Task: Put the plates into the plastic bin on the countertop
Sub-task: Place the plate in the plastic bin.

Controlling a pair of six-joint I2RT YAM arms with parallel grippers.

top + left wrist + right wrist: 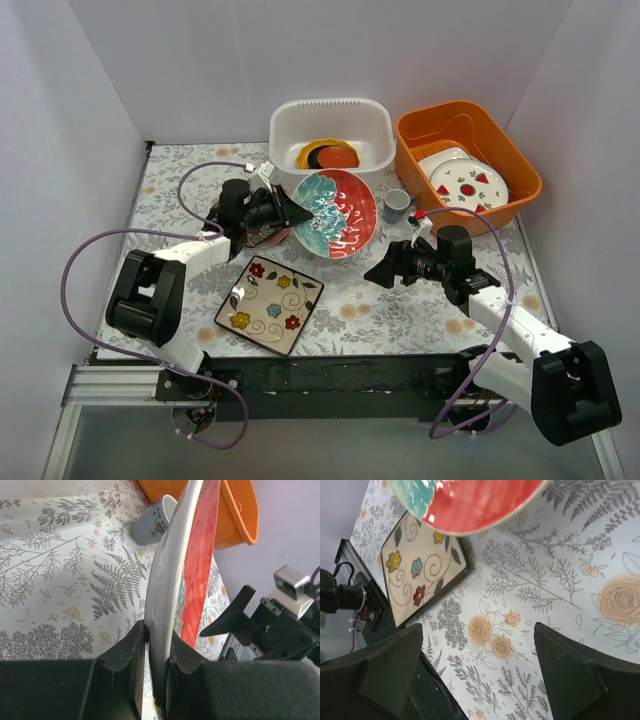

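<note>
left gripper [290, 211]: clamped on the rim of the teal-and-red plate [336, 213], one finger on each face.
right gripper [376, 271]: fingers spread wide, holding nothing, hovering over the countertop [400, 310].
held plate: apparently clear of the countertop, face tilted upward, far rim close to the near wall of the plastic bin [285, 135].
inside the bin: stacked plates [327, 155], yellow-orange, dark and red.
way to the bin: straight beyond the held plate, away from the arm bases; left arm nearer and carrying.
waiting: cream floral square plate [270, 305], flat on the countertop, nearer the left arm.
watch: mug [397, 204] just right of the held plate.
</note>
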